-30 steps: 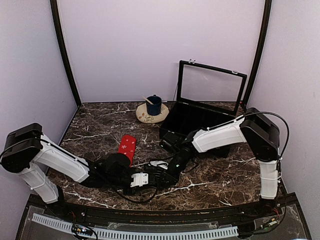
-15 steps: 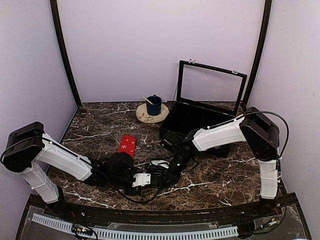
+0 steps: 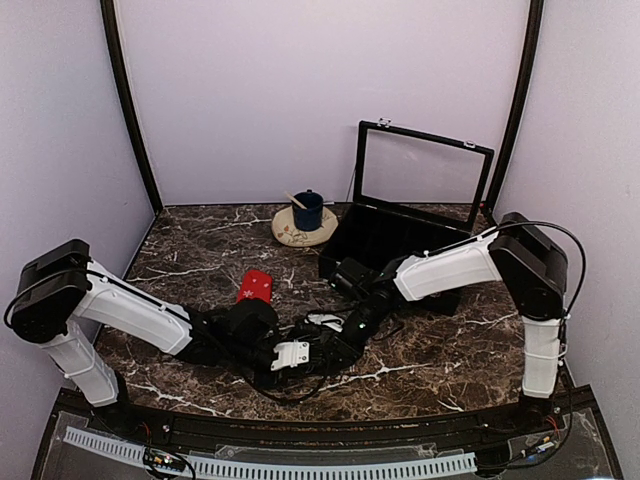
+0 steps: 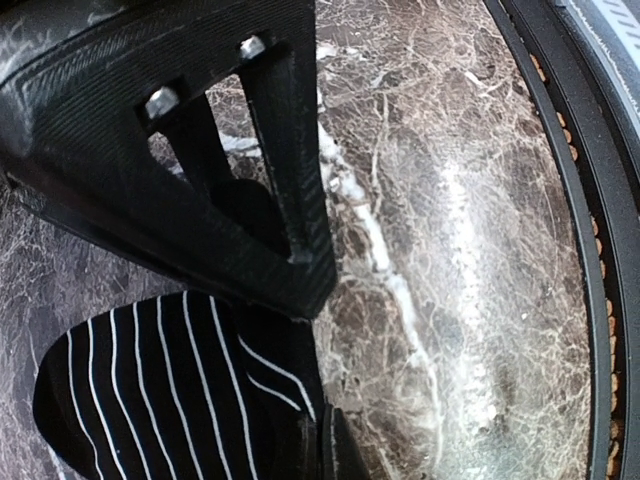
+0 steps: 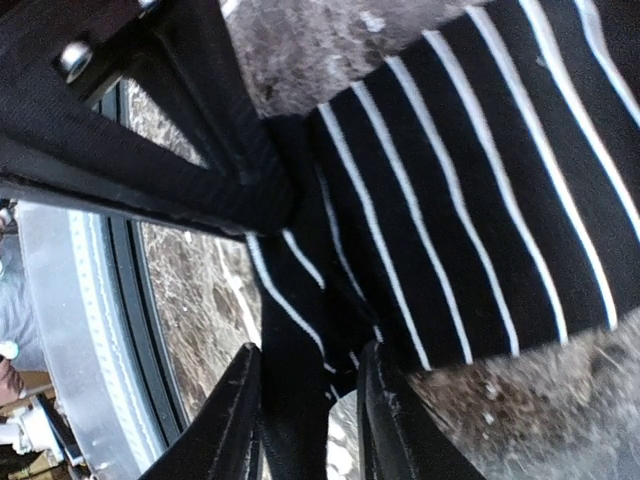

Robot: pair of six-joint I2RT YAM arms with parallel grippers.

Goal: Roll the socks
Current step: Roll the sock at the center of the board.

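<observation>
A blue cup holding a stick sits on a round plate at the back of the marble table. Just beside it to the right, a black case stands with its clear lid raised.

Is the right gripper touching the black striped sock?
Touching. Right wrist view: the right gripper is letting go of the black striped sock, fabric bunched against its fingers.

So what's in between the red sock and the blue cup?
Just bare table, as the top camera shows. The dark marble runs from the red sock up to the little plate that the blue cup stands on.
</observation>
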